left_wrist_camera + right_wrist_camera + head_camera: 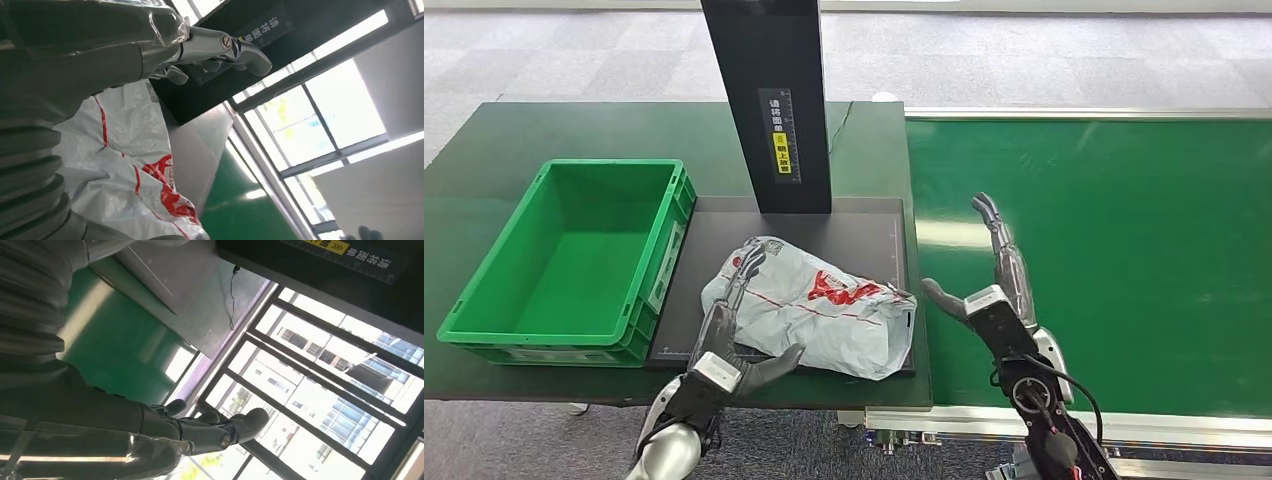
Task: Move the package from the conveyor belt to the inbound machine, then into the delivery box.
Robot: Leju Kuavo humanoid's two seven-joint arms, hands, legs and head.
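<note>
While the package lies flat on the inbound machine's dark platform, its long axis runs slantwise, one end toward the green delivery box and the other toward the green conveyor belt. It is a crumpled grey-white poly bag with red print, and its belt-side corner reaches the platform's front edge. The platform sits between the box and the belt, with the machine's black upright column rising at its back, behind the package.

The left hand hovers open above the box-side end of the package, fingers stretched over the top and thumb clear of the near edge; it grips nothing. The bag under that hand can be seen. The right hand hovers over the belt just beside the platform, fingers extended and spread, holding nothing.

The column's top is cut off, but its label text can be read.
</note>
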